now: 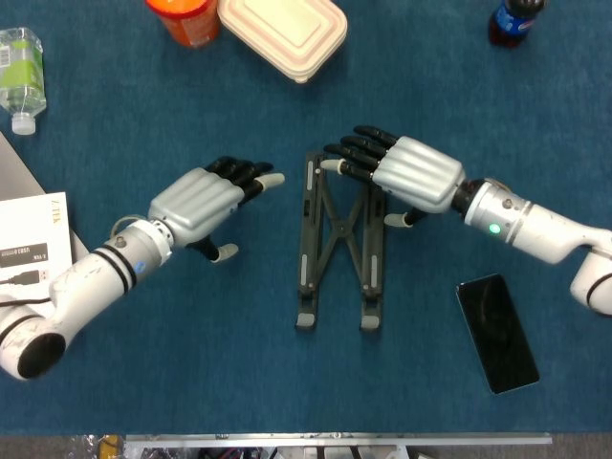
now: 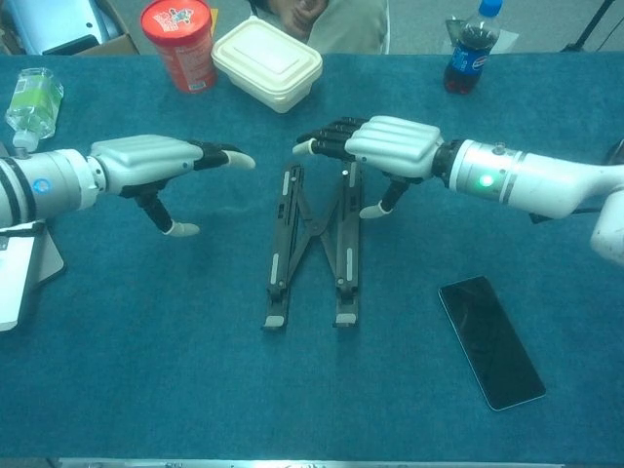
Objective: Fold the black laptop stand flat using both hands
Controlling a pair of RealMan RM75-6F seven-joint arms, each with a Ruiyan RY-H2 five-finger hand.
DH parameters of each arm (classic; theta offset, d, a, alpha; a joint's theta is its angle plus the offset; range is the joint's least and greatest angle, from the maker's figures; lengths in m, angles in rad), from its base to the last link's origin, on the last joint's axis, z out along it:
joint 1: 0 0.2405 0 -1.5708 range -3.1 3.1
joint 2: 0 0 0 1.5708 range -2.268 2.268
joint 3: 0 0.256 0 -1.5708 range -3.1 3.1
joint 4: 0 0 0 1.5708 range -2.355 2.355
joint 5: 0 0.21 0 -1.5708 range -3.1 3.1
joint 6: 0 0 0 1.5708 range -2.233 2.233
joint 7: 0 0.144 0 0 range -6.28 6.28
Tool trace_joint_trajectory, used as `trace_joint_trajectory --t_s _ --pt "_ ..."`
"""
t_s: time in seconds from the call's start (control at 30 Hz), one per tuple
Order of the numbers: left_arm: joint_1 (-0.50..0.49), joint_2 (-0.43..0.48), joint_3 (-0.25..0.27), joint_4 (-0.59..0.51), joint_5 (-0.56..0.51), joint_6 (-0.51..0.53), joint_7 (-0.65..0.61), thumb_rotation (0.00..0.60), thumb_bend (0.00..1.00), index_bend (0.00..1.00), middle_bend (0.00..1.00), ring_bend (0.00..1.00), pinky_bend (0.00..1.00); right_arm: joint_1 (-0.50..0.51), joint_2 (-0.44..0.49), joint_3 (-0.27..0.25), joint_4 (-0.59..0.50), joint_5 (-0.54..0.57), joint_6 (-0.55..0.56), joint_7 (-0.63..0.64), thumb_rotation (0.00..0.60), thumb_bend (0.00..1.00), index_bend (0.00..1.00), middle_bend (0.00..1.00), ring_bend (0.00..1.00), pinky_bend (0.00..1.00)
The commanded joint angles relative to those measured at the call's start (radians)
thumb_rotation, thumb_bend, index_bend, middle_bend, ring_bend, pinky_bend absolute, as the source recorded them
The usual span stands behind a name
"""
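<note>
Dead center of the frame sits the black laptop stand (image 1: 337, 244), lying on the blue counter (image 1: 191, 382) with its two long bars close together and the thin cross struts showing between them, feet toward the bottom edge. Left hand (image 1: 199, 203) is off to the left of it, clearly apart from the stand, fingers spread loosely and holding nothing, thumb hanging down toward the counter. Right hand (image 1: 402, 174) is over the stand's upper end, palm down, dark fingers (image 1: 356, 158) reaching across the tops of both bars. Its fingers are apart too, and it doesn't look wrapped around anything; can't tell from either view whether the fingertips actually touch the bars.

Other stuff around: a black phone (image 1: 497, 333) lies at lower right, well apart from the stand. Along the top edge you get a cream lunch box (image 1: 283, 33), a red tub (image 2: 177, 44) just left of it, and a cola bottle (image 2: 466, 49) at upper right. A clear water bottle (image 1: 19, 76) lies at upper left, and a white booklet (image 1: 29, 249) at the left edge.
</note>
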Motion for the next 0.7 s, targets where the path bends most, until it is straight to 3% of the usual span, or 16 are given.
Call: trace_joint_trajectory --t_s 0.03,0.33,0.5,0.7 --pt "0.015 0.012 0.007 -0.016 -0.013 0.017 0.016 0.600 0.28 0.00 0.00 0.00 0.03 0.022 0.053 0.001 -0.079 0.019 -0.057 -0.041 0.600 0.15 0.00 0.00 0.00 0.00" --pt "0.032 0.027 0.002 -0.026 -0.016 0.046 0.025 0.600 0.28 0.00 0.00 0.00 0.03 0.025 0.090 -0.017 -0.135 0.017 -0.097 -0.062 0.600 0.12 0.00 0.00 0.00 0.00" --pt "0.054 0.053 -0.014 -0.034 -0.023 0.111 0.058 0.600 0.28 0.00 0.00 0.00 0.03 0.089 0.108 -0.043 -0.121 -0.057 -0.118 -0.032 0.600 0.00 0.00 0.00 0.00 0.00" --pt "0.081 0.099 -0.035 -0.058 -0.029 0.158 0.037 0.600 0.28 0.00 0.00 0.00 0.03 0.165 0.093 -0.082 -0.071 -0.146 -0.135 -0.021 0.600 0.00 0.00 0.00 0.00 0.00"
